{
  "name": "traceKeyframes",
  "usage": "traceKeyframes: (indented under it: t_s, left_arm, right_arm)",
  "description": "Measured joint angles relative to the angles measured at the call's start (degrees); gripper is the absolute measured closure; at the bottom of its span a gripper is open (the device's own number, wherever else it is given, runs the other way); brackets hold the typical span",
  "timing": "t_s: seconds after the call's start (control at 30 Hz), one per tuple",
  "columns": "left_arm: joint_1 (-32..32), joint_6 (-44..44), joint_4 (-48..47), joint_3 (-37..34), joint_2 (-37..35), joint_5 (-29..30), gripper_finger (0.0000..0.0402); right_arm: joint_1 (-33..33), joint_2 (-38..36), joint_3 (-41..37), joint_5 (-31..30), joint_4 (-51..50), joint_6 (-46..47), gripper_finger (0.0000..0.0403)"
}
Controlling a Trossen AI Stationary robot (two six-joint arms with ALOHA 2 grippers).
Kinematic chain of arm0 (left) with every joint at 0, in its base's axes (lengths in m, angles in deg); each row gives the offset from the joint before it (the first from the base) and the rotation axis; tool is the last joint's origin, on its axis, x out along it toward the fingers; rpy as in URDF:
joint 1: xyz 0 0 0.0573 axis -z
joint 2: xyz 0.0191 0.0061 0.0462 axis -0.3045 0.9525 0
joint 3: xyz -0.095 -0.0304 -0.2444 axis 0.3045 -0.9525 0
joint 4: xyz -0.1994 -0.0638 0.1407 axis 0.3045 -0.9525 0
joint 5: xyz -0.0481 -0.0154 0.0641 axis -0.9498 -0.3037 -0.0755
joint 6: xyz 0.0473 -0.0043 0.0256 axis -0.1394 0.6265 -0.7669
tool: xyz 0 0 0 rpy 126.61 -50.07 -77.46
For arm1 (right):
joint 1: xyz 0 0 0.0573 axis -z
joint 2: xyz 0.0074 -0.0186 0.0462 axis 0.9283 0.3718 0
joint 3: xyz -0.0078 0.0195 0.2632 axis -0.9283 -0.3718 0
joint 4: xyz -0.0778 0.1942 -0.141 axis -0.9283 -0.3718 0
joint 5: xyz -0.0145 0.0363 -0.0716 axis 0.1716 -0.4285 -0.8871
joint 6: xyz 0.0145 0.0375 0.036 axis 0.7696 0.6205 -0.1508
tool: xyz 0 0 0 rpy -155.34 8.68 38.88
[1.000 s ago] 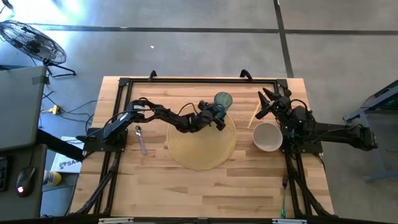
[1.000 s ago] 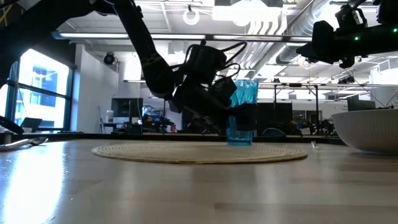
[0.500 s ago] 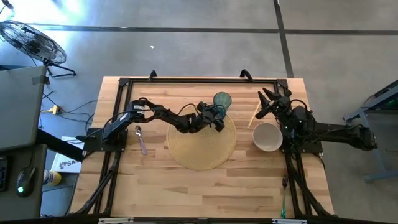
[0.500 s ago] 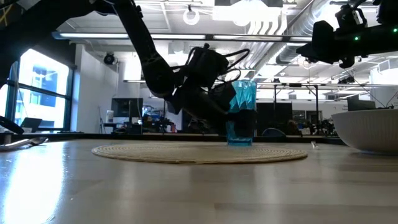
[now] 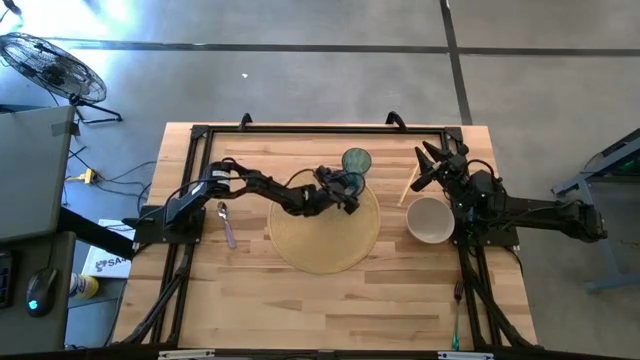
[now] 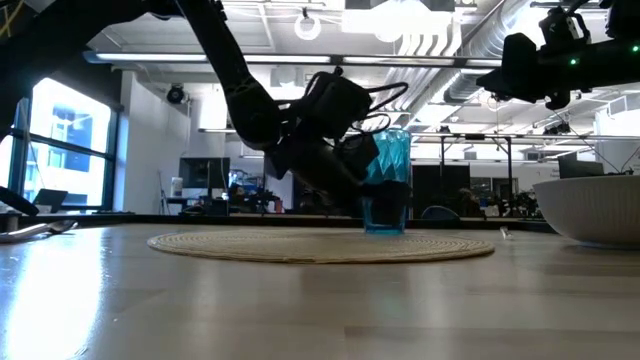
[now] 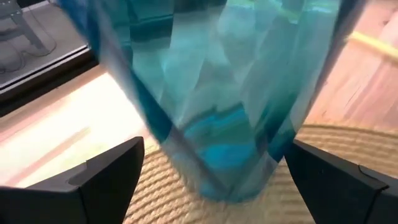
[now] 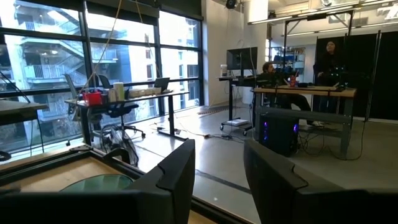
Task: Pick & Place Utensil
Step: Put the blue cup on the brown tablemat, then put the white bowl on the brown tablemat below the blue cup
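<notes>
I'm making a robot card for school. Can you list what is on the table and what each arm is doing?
cup: blue, upright, on the mat's far edge
mat: round, woven, mid-table
bowl: white, right of the mat
spoon: on the wood, left of the mat
fork: near right edge
left gripper: open, fingers either side of the cup
right gripper: open, raised beyond the bowl, holding nothing

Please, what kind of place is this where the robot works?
Probably an open lab or workshop office. The right wrist view shows desks with a monitor, office chairs and large windows; the low view shows ceiling ducts. The wooden table stands on a concrete floor.
</notes>
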Motion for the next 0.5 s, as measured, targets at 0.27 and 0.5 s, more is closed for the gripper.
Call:
traceKeyframes:
  t_s: [0.27, 0.5]
  left_arm:
    - [0.02, 2.73, -2.81, -0.04, -0.01, -0.05, 0.0018]
    - [0.78, 3.63, -5.45, -0.02, -2.26, -0.64, 0.0018]
  right_arm:
    - [0.0, 0.0, -0.01, 0.0, 0.02, 0.0, 0.0274]
    - [0.01, 0.0, 0.0, 0.0, 0.02, 0.0, 0.0274]
